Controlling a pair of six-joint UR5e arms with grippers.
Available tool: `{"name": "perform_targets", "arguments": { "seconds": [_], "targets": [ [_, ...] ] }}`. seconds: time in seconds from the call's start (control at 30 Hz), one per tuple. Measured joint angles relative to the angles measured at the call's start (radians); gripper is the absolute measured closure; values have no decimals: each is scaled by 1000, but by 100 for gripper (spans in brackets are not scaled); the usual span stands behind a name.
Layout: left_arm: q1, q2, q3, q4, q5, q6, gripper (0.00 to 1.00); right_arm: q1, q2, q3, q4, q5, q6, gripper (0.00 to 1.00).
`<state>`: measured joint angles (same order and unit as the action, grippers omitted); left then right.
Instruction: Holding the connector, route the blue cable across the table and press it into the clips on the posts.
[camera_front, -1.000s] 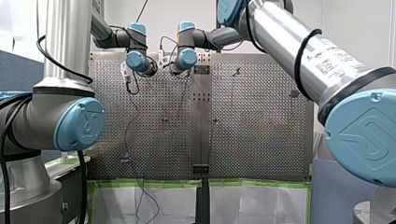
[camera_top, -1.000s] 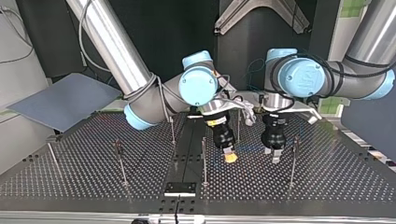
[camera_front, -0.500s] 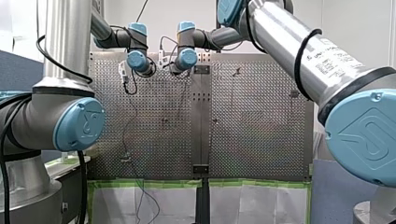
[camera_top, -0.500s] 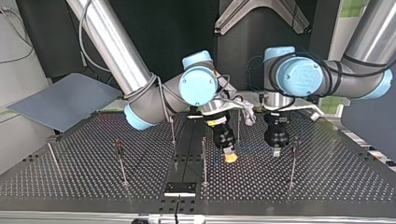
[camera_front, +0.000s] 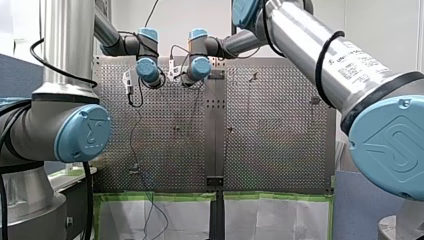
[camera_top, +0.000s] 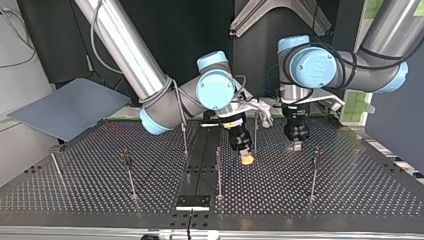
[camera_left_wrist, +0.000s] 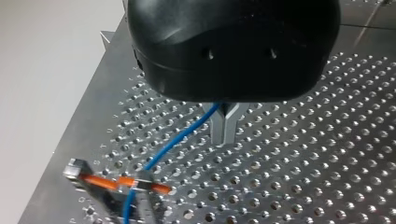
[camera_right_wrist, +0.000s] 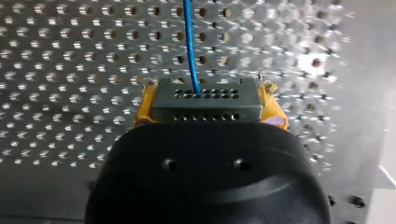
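In the right wrist view my right gripper (camera_right_wrist: 208, 105) is shut on a grey connector (camera_right_wrist: 205, 100), held between its yellow pads. The blue cable (camera_right_wrist: 190, 42) leaves the connector and runs ahead over the perforated table (camera_right_wrist: 70, 70). In the left wrist view my left gripper (camera_left_wrist: 225, 128) has its metal fingers shut on the blue cable (camera_left_wrist: 177, 140), which slopes down toward a post's clip with orange pieces. In the top view my right gripper (camera_top: 245, 157) hangs near the middle and my left gripper (camera_top: 296, 145) is to its right, both well above the table.
Several thin posts stand on the table, among them one (camera_top: 218, 170) in front of the right gripper, one (camera_top: 255, 132) between the grippers and one (camera_top: 313, 172) at the right. A grey board (camera_top: 70, 107) leans at the top view's left. A black plate (camera_top: 192, 202) sits at the near edge.
My left gripper's fingers have shut on the blue cable. Both grippers have since lifted and moved toward the top view's far side, the right one still holding the connector.
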<state>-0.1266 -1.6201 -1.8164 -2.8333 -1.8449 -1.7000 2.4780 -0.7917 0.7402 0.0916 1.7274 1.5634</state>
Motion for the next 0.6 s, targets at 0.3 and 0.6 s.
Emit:
{"name": "perform_targets", "arguments": {
  "seconds": [0.3, 0.6],
  "targets": [
    [-6, -5, -88, 88, 7, -6, 100, 0, 1, 61, -3, 0, 0, 100],
    [-26, -85, -183, 182, -13, -10, 100, -1, 1, 120, -3, -4, 0, 100]
  ]
}}
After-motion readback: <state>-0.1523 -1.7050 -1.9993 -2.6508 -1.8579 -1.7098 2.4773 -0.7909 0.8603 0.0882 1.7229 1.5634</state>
